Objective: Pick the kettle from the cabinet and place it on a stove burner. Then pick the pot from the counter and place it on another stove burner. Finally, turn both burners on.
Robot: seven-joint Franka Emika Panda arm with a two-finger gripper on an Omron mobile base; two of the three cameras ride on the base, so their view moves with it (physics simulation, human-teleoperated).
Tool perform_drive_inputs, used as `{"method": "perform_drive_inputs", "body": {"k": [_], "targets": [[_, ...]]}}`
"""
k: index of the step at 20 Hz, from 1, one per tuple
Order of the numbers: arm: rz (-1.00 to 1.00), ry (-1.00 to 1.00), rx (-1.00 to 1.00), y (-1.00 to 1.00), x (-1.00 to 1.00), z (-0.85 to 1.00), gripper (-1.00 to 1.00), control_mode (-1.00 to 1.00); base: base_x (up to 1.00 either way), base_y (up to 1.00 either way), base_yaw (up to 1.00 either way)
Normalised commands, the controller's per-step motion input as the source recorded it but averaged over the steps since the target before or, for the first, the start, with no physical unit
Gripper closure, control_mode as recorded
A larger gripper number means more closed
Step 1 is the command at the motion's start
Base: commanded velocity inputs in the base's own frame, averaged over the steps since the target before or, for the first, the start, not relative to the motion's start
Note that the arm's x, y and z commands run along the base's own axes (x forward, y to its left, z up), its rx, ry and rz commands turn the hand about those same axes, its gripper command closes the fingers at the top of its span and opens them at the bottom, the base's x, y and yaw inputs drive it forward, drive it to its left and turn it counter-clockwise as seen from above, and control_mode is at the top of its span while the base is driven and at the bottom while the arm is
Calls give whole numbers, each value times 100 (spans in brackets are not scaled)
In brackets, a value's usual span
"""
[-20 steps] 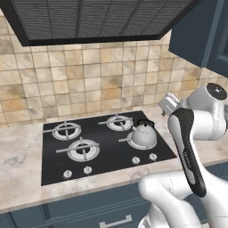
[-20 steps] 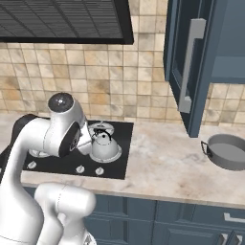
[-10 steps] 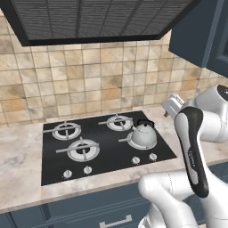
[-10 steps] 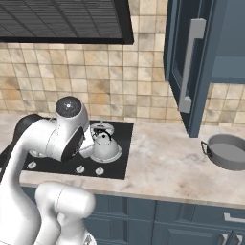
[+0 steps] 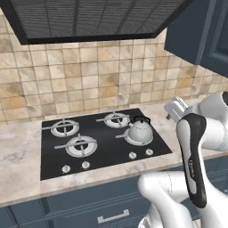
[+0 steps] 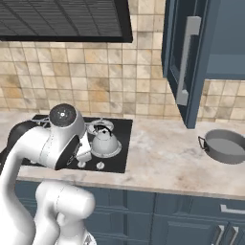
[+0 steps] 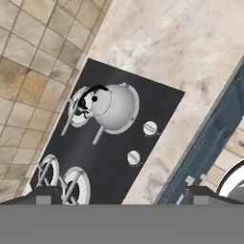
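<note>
The silver domed kettle [image 5: 140, 132] [image 6: 105, 141] [image 7: 116, 106] with its black arched handle stands on the front-right stove burner of the black cooktop [image 5: 102, 151]. My gripper [image 7: 123, 194] hovers above the counter to the kettle's right, apart from it. It is open, its fingertips [image 7: 45, 195] wide apart with nothing between them. The white hand [image 5: 175, 108] shows right of the cooktop. The grey pot [image 6: 228, 146] sits on the marbled counter [image 6: 162, 153] at the far right, under the open blue cabinet [image 6: 225, 43].
The cabinet door [image 6: 184, 62] with its long grey handle swings out over the counter between cooktop and pot. Three burners [image 5: 80, 144] stand bare. Silver knobs [image 7: 149, 127] line the cooktop's front edge. A range hood [image 5: 89, 18] hangs above.
The hand has drifted slightly right and down, away from the kettle. The kettle has stayed on its burner and the jaws have stayed wide.
</note>
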Motion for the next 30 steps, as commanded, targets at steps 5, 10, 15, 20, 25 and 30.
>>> {"method": "perform_drive_inputs", "body": {"k": [5, 10, 15, 20, 25, 30], "targets": [[0, 0, 0, 0, 0, 0, -100, 100, -64, 0, -9], [0, 0, 0, 0, 0, 0, -100, 100, -66, -1, -9], [0, 0, 0, 0, 0, 0, -100, 100, -56, -11, -9], [0, 0, 0, 0, 0, 0, -100, 100, -36, -21, -7], [0, 0, 0, 0, 0, 0, -100, 100, -24, -25, -6], [0, 0, 0, 0, 0, 0, -100, 100, -10, -32, -4]]}}
